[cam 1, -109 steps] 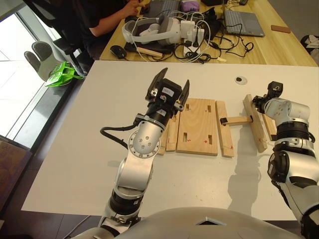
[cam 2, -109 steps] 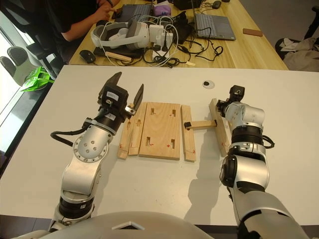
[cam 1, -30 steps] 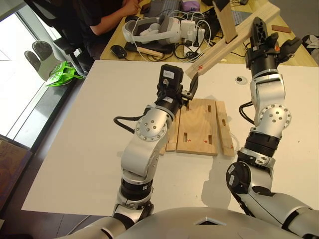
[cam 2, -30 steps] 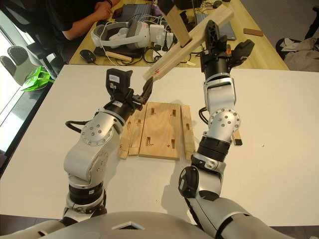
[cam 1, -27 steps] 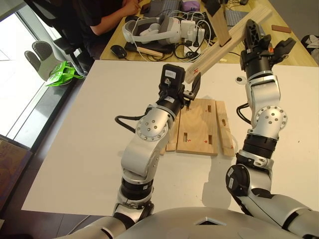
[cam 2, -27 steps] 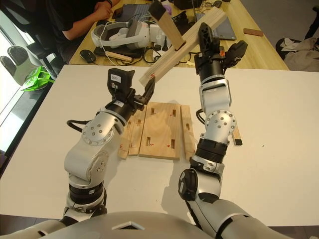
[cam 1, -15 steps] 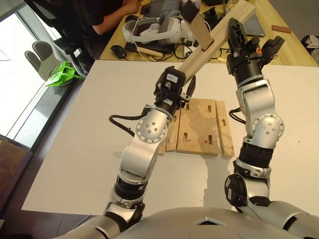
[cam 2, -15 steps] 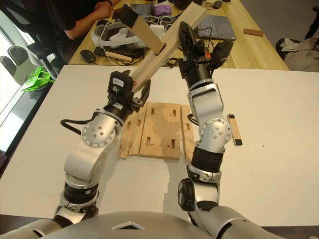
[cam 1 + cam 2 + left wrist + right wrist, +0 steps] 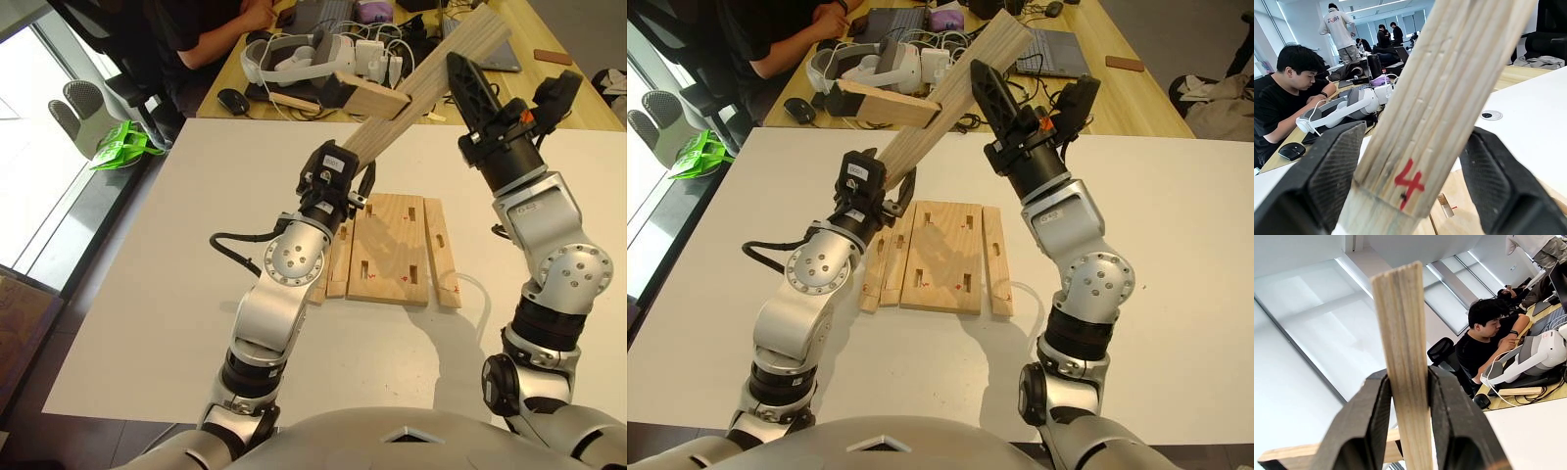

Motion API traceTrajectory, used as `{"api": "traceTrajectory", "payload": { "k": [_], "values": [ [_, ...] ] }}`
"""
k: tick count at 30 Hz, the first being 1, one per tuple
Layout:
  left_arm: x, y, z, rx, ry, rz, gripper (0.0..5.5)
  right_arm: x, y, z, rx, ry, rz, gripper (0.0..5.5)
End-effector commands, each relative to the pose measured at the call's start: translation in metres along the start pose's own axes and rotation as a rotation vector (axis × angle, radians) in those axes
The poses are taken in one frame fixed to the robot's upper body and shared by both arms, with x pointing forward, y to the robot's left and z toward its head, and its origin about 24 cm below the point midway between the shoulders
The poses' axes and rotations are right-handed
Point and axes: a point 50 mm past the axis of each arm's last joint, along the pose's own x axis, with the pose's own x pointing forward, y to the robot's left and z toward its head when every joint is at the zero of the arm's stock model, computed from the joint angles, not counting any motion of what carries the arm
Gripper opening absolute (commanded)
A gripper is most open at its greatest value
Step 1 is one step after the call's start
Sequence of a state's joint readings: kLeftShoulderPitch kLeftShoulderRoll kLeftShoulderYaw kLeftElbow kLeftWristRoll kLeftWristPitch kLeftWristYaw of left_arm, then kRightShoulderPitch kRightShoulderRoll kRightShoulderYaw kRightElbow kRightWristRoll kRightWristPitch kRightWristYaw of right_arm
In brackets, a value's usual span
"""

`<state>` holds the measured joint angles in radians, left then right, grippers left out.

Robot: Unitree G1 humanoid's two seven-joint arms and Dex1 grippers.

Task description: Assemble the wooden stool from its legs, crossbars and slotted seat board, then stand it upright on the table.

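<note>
Above the tabletop [image 9: 147, 245], eye views: right jaws hold the leg [image 9: 431, 78], crossbar [image 9: 370, 96] attached, seat board [image 9: 390, 250] flat beneath | left wrist: leg's end between left jaws, cannot tell if gripped | right wrist: leg clamped between right jaws.

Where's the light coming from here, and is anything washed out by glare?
Right wrist view: the windows behind glare white, so the right tool gripping the wooden leg looks dark against them. Left eye view: daylight washes out the floor at the left edge; a soft shadow lies on the seat board.
</note>
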<state>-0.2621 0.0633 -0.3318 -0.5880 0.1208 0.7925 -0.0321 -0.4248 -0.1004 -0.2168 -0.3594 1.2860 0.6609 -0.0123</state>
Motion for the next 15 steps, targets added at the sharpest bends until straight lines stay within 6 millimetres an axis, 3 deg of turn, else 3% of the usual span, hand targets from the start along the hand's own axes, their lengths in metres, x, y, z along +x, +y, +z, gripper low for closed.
{"api": "traceTrajectory", "payload": {
  "k": [1, 15],
  "values": [
    [0.000, -0.002, 0.008, -0.005, -0.044, -0.003, 3.25, 0.001, 0.000, -0.013, -0.051, 0.052, -0.017, 1.00],
    [-0.002, -0.006, 0.008, -0.043, -0.040, -0.043, 3.25, 0.003, -0.004, -0.031, -0.440, 0.099, 0.001, 1.00]
  ]
}}
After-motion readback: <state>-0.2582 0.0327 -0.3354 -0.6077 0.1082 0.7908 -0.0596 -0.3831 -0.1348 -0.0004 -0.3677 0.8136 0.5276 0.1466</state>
